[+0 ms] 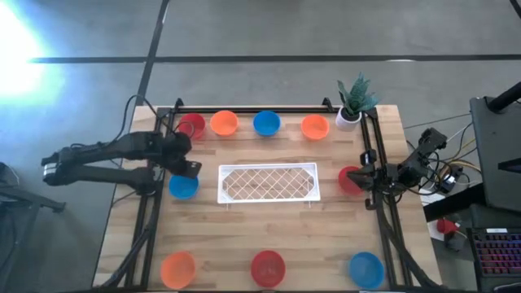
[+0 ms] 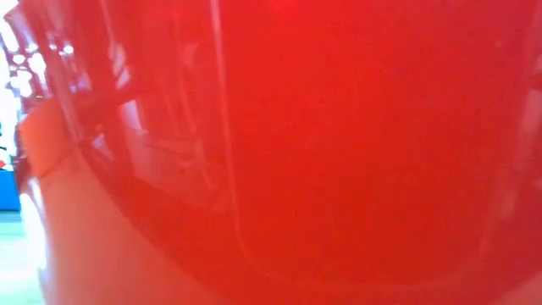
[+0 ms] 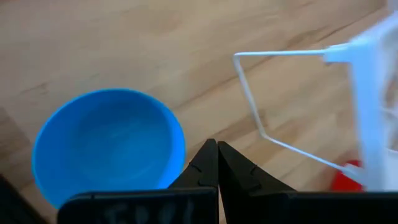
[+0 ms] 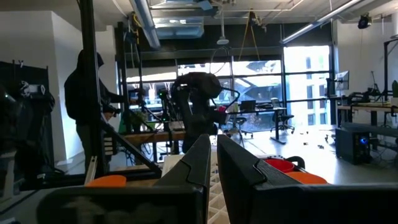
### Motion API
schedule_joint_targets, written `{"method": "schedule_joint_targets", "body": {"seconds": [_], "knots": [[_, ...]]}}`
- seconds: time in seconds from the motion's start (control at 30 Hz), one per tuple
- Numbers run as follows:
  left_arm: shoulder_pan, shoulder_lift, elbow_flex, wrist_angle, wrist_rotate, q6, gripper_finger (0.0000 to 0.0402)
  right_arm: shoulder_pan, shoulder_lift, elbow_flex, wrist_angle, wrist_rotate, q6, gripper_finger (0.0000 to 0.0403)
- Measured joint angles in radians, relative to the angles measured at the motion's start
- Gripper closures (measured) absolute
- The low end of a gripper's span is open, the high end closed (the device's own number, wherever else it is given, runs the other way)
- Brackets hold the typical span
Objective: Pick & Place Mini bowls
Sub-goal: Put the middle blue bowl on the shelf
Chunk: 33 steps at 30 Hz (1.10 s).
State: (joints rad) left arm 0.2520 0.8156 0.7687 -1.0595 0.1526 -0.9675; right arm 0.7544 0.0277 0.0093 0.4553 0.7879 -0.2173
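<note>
The left claw (image 1: 189, 167) is clenched empty, hovering just beside a blue mini bowl (image 1: 183, 186) on the wooden counter (image 1: 244, 228), with the white lattice tray (image 1: 269, 182) on its other side. The right claw (image 1: 364, 177) is held shut above a red mini bowl (image 1: 350, 179) near the tray's far end. Other blue, orange and red mini bowls line the counter's edges.

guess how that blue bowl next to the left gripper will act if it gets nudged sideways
The blue bowl looks like thin, smooth plastic, so it is probably light and would slide on the wooden table rather than resist. It sits low and wide with its open side up, so tipping seems unlikely. The left gripper is shut beside it, so a nudge looks feasible.
</note>
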Motion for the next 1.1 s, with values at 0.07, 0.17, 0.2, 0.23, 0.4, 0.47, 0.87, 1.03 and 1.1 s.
{"method": "schedule_joint_targets", "body": {"seconds": [0.07,0.17,0.2,0.23,0.4,0.47,0.87,1.03,1.1], "knots": [[0.0,0.01,-0.004,0.001,0.006,0.001,0.0401,0.0,0.0,0.0,0.0,0.0,0.0,0.0376],[0.0,0.032,-0.008,0.002,0.008,0.001,0.0401,0.0,0.0,0.0,0.0,-0.001,0.0,0.0376],[0.0,0.036,-0.009,0.001,0.008,0.001,0.0401,0.0,0.0,0.0,0.0,0.0,0.0,0.0376],[0.0,0.038,-0.009,0.001,0.009,0.001,0.0401,0.0,0.0,0.0,0.0,-0.001,0.0,0.0376],[0.0,0.061,-0.013,0.001,0.013,-0.008,0.0382,0.0,0.0,0.0,0.0,-0.001,0.0,0.0376],[0.0,0.071,-0.02,0.002,0.013,-0.012,0.0364,0.0,0.0,0.0,0.0,-0.001,0.0,0.0376],[0.0,0.163,-0.107,0.102,0.022,-0.012,0.0326,0.0,0.0,0.0,0.0,-0.001,0.0,0.0376],[0.0,0.195,-0.136,0.169,0.05,-0.02,0.0326,0.0,0.0,0.0,-0.001,-0.001,0.0,0.0376],[0.0,0.215,-0.136,0.174,0.051,-0.021,0.0326,0.0,0.0,0.0,-0.001,-0.001,0.007,0.0376]]}}
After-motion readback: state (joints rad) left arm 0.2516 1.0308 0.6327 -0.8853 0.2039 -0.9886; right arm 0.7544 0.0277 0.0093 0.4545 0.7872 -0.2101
